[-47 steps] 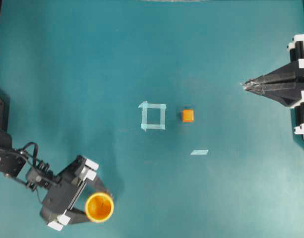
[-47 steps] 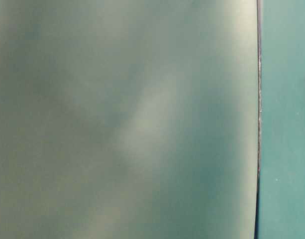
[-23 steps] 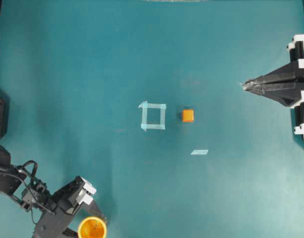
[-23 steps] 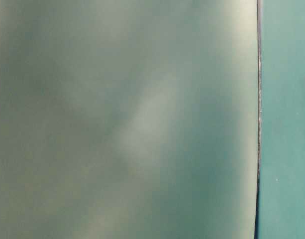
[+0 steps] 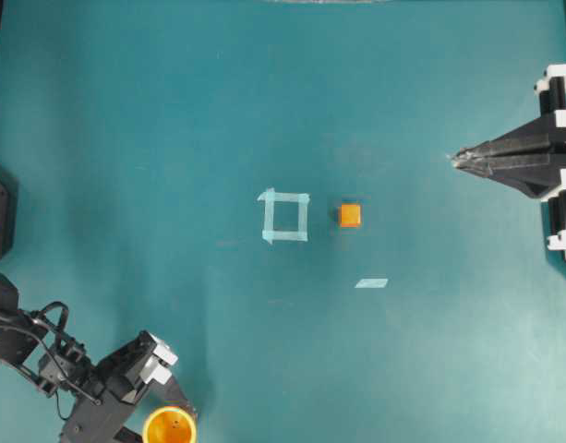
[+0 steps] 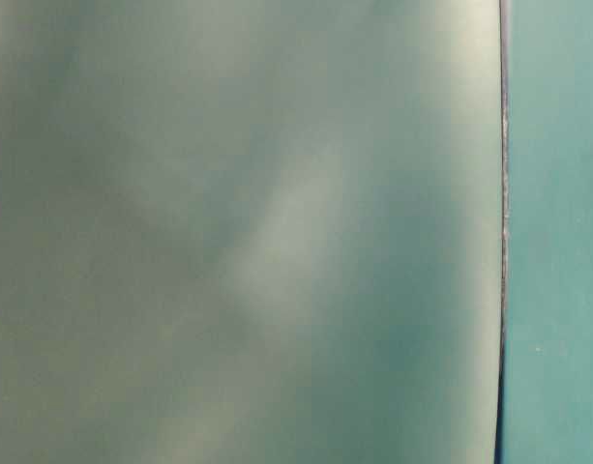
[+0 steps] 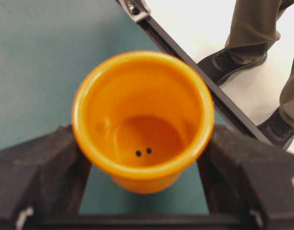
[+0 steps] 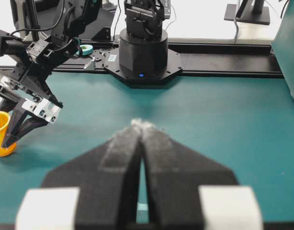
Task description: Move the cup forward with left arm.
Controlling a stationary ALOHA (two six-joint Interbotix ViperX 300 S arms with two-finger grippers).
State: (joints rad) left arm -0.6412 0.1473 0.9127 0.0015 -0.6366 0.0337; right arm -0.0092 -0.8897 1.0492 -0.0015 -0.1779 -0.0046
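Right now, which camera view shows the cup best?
The left wrist view: the cup fills the frame, inside visible, between the left gripper's fingers. Overhead crops it at the bottom edge; the right wrist view catches it small at the left edge; the table-level view shows nothing.

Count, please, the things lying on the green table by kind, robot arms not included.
Cups: 1, the orange cup between the fingers of the left gripper.
Cubes: 1, the orange cube.
Tape squares: 1, the tape square.
Loose tape strips: 1, the tape strip.
Total: 4
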